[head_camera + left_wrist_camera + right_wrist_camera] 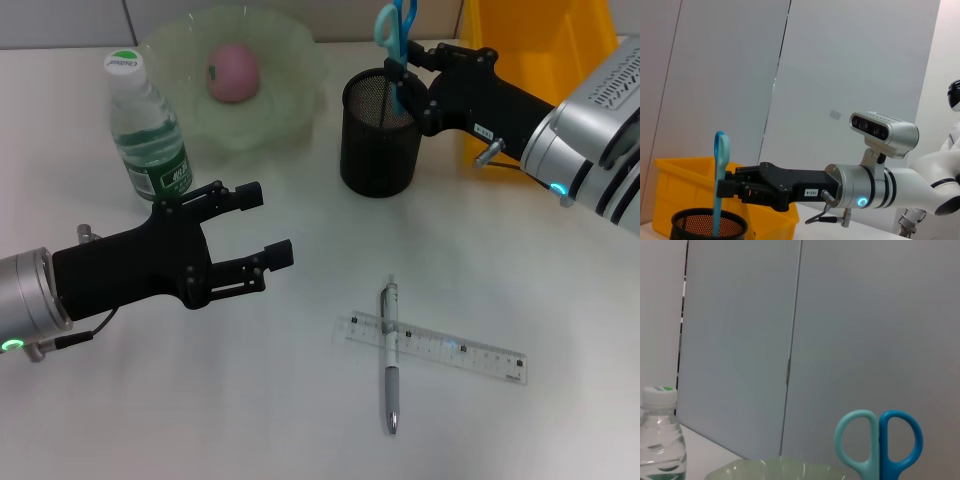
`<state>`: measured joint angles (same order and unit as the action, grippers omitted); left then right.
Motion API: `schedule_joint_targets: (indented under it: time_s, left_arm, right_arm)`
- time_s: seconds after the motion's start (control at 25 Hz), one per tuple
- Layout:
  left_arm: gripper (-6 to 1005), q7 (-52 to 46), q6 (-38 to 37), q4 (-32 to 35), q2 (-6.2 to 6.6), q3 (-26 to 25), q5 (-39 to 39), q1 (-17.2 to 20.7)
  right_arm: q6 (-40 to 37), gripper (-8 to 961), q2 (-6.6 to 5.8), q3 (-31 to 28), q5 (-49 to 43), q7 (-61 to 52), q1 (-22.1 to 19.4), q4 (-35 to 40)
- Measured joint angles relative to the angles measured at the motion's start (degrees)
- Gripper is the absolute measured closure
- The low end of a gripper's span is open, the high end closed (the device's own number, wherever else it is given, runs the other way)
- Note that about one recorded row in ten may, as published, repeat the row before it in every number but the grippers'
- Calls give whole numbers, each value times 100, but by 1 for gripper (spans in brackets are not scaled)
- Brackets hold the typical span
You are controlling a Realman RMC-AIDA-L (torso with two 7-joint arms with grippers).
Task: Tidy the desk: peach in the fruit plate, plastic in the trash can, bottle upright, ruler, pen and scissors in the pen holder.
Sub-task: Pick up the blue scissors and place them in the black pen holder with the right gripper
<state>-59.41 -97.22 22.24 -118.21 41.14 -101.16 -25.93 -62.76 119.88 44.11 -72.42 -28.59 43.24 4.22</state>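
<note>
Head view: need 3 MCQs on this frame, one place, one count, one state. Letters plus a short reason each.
1. Where is the peach?
A. in the fruit plate
B. in the pen holder
C. beside the ruler

2. How many task items lie flat on the desk?
A. none
B. two
C. four

3. What state is the bottle in?
A. on its side
B. upright, cap on
C. upright, cap off

Answers:
1 A: the pink peach sits in the pale green plate at the back.
2 B: only the pen and ruler lie there, the pen crossing over the ruler.
3 B: it stands on its base with the green-and-white cap on top.

Elsewhere, the right gripper holds the scissors blades-down in the pen holder; the left gripper hovers open near the bottle.
</note>
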Motion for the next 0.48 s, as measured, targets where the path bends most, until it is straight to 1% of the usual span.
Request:
schedule_joint_targets:
  time_s: [0.48]
  left_arm:
    - [170,45,-7,6,0,0,0,7]
  right_arm:
    - [10,714,0,1,0,-15,3,-53]
